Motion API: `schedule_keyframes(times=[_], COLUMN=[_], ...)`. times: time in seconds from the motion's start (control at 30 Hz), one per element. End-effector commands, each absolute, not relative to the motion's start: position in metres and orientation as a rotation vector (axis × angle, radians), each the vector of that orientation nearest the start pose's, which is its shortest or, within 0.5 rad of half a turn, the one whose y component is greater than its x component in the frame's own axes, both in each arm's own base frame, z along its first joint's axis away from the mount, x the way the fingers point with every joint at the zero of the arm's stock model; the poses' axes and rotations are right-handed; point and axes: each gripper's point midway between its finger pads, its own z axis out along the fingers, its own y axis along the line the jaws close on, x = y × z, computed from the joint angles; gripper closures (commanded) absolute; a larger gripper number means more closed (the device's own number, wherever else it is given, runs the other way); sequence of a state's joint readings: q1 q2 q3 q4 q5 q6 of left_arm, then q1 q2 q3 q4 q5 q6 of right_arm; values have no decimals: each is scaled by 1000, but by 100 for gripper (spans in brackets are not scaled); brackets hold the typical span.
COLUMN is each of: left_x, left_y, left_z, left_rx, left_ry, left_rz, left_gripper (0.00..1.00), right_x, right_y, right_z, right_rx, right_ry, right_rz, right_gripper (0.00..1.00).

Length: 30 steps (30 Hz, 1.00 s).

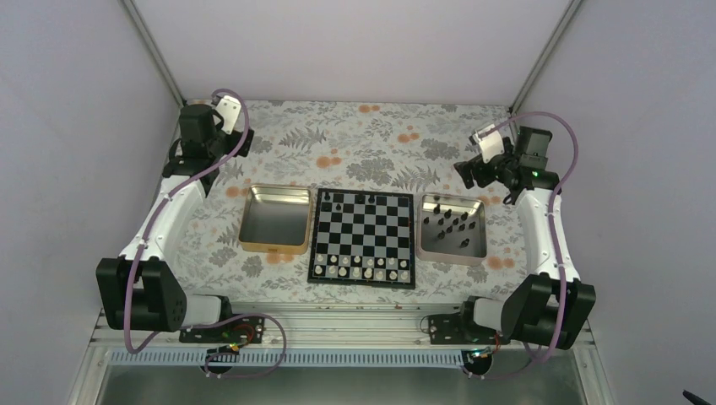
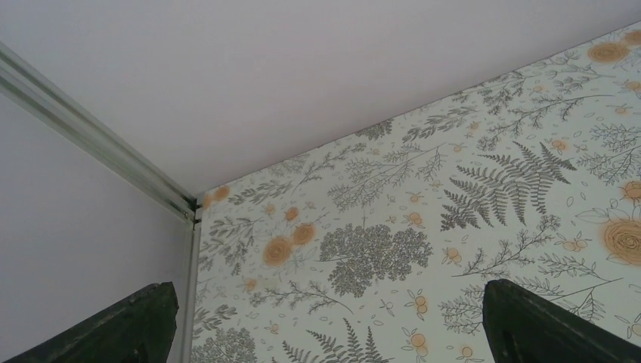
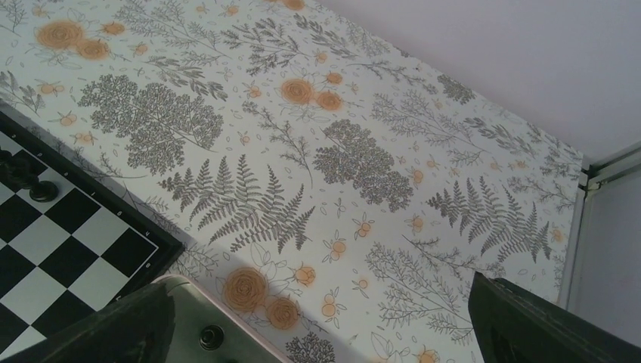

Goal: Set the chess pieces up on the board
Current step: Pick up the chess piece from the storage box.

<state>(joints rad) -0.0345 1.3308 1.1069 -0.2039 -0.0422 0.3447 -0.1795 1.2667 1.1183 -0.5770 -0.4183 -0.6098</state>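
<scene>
The board [image 1: 363,238] lies at the middle of the table. A few black chess pieces [image 1: 359,200] stand on its far row, and small white pieces fill its near rows. Several more black pieces [image 1: 454,221] lie in the silver tray [image 1: 425,240] right of the board. My left gripper [image 1: 179,162] is open and empty, held up at the far left, away from the board. My right gripper [image 1: 467,175] is open and empty above the tray's far edge. In the right wrist view, the board's far row carries black pieces [image 3: 36,181], and the tray's corner [image 3: 178,302] holds another one [image 3: 212,336].
A gold tray [image 1: 253,221] holds nothing and sits left of the board. The flowered tablecloth [image 2: 393,249] runs to the white back and side walls. A metal frame post [image 2: 98,144] stands at the back left corner. The arm bases are at the near edge.
</scene>
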Motion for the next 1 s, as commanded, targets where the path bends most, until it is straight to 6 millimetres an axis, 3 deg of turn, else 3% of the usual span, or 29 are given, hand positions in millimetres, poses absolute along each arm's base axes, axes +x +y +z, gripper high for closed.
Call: schedule_keyframes(times=[0.0, 0.23, 0.33, 0.4, 0.57, 0.67, 0.77, 0.97], left_x=[432, 432, 434, 436, 439, 440, 441, 444], left_y=[-7, -5, -7, -7, -2, 2, 2, 4], left_z=[279, 279, 275, 272, 267, 263, 259, 252], left_rx=[349, 353, 363, 366, 352, 345, 345, 344], left_ry=[1953, 1946, 1950, 1955, 1969, 1974, 1979, 1999], left_rz=[238, 253, 245, 242, 278, 301, 304, 313], left_gripper=[0, 0, 0, 0, 0, 0, 0, 0], right_x=[369, 364, 349, 341, 338, 335, 333, 325], right_y=[4, 10, 40, 52, 62, 63, 62, 76], right_z=[236, 221, 193, 176, 148, 127, 109, 93], right_rx=[-705, -774, -952, -1045, -1158, -1210, -1243, -1307], right_ry=[2116, 2157, 2230, 2273, 2347, 2420, 2444, 2455], right_rz=[61, 103, 177, 216, 299, 333, 302, 337], right_gripper=[0, 0, 0, 8, 48, 65, 66, 62])
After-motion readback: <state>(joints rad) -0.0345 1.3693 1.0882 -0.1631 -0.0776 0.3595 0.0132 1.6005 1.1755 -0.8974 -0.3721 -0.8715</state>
